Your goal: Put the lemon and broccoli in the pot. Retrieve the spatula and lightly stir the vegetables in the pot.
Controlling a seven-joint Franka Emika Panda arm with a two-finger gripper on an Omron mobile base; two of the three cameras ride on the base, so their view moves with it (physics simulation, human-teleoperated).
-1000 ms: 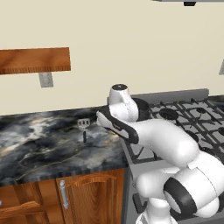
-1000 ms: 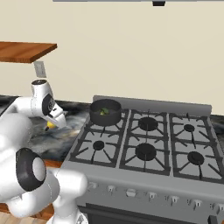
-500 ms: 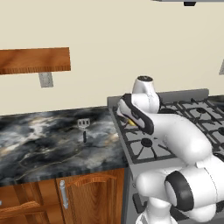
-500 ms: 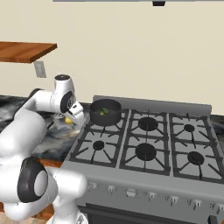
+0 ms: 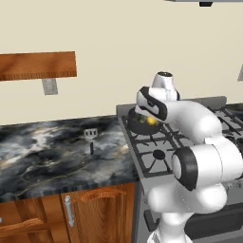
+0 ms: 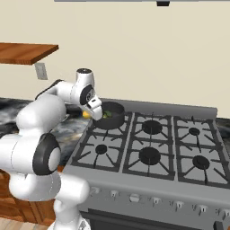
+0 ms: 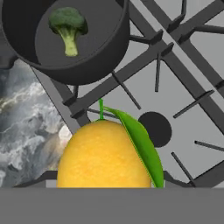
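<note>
The lemon (image 7: 105,155) is seen at the bottom centre of the hand view, large and close to the camera, with a green leaf (image 7: 141,144) along its 3 o'clock side. The gripper (image 6: 96,115) is seen in the right base view at the pot's 9 o'clock rim; the lemon (image 5: 151,121) appears as a yellow patch under the hand in the left base view, so the gripper is taken to be clamped on the lemon, though the fingertips themselves cannot be made out.

The pot (image 7: 94,59) is set on the rear-left burner of the stove (image 6: 193,157), and it lies at 11 o'clock from the lemon in the hand view. The broccoli (image 7: 68,27) is found inside the pot, lying on its floor with the stem pointing toward 6 o'clock.

The spatula (image 5: 91,138) is laid flat on the dark marbled desk (image 5: 42,156), well apart from the pot at its 9 o'clock in the left base view, head toward the wall.
</note>
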